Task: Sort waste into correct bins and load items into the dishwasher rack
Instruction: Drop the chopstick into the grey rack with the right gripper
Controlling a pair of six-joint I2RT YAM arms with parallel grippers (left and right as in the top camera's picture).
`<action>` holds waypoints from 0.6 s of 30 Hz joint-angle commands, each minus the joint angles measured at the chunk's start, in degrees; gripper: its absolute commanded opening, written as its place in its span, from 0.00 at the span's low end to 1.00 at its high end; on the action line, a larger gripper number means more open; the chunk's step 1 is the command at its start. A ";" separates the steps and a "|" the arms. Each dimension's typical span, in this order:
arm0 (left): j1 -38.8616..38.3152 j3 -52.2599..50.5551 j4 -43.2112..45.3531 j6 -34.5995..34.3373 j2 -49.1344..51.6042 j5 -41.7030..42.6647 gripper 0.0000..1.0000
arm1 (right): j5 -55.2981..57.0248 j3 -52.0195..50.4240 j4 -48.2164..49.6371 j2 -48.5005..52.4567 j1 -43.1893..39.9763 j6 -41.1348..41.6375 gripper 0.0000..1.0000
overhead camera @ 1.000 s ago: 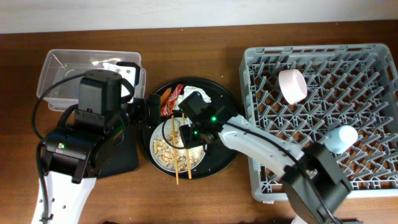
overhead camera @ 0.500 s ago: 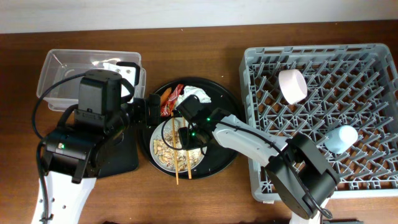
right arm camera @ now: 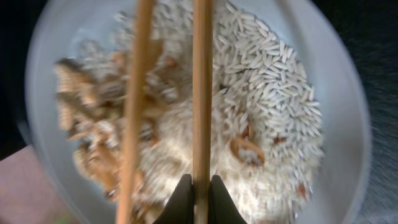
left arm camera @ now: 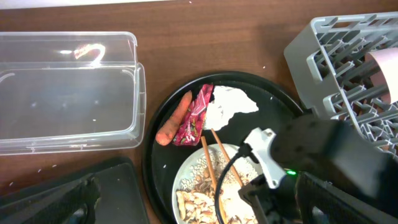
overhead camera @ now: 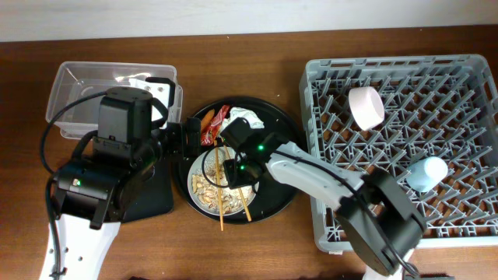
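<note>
1. Currently, the right gripper (right arm camera: 199,186) is clamped on one wooden chopstick (right arm camera: 202,93), pinched between its two dark fingertips. A second wooden chopstick (right arm camera: 137,106) lies just beside it, untouched.
2. Both chopsticks lie across the wide shallow pale grey-white plate (right arm camera: 348,124), which holds the white rice and peanut shells (right arm camera: 273,81).
3. The plate sits on the large round black tray (overhead camera: 280,194), towards its front left.
4. Behind the plate on the same tray lie the small orange carrot-like stick (left arm camera: 174,119), the red crumpled wrapper (left arm camera: 196,115) and the crumpled white tissue (left arm camera: 230,107), side by side and touching.
5. The left gripper (overhead camera: 185,140) hovers at the tray's left rim. Its jaws are apart.
6. The clear rectangular plastic tub (left arm camera: 68,93) stands left of the round tray. The shallow black rectangular tray (overhead camera: 148,194) lies in front of it, largely covered by the left arm.
7. The large square grey plastic dishwasher rack (overhead camera: 405,140) stands to the right. It holds the small round white bowl (overhead camera: 366,107), tilted among the pegs, and the smaller light-blue cup (overhead camera: 426,173) nearer its right side.
</note>
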 commanded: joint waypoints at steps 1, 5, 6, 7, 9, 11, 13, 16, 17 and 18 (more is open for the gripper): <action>0.24 0.52 -0.13 -0.50 0.02 -0.59 0.99 | 3.32 3.26 -2.91 -7.37 -1.64 -1.09 0.04; 0.24 0.52 -0.13 -0.50 0.02 -0.59 0.99 | 4.61 4.00 -6.75 -13.75 -9.25 -1.07 0.04; 0.24 0.52 -0.13 -0.50 0.02 -0.59 0.99 | 4.61 4.00 -7.63 -15.23 -12.33 -1.07 0.04; 0.24 0.52 -0.13 -0.50 0.02 -0.59 0.99 | 4.61 4.00 -8.33 -16.20 -14.84 -1.07 0.04; 0.24 0.52 -0.13 -0.50 0.02 -0.59 0.99 | 4.59 4.00 -10.05 -17.35 -20.76 -1.60 0.04; 0.24 0.52 -0.11 -0.50 0.02 -0.59 0.99 | 4.59 3.98 -11.72 -17.16 -25.31 -4.55 0.04; 0.24 0.52 -0.11 -0.50 0.02 -0.59 0.99 | 4.96 3.82 -13.92 -15.69 -29.24 -9.73 0.04; 0.24 0.52 -0.11 -0.50 0.02 -0.59 0.99 | 11.56 3.61 -16.81 -13.46 -31.43 -11.28 0.04; 0.24 0.52 -0.13 -0.50 0.02 -0.59 0.99 | 15.28 3.61 -17.62 -12.31 -32.04 -11.26 0.04; 0.24 0.52 -0.13 -0.50 0.02 -0.59 0.99 | 17.16 3.61 -17.77 -11.08 -32.37 -11.80 0.04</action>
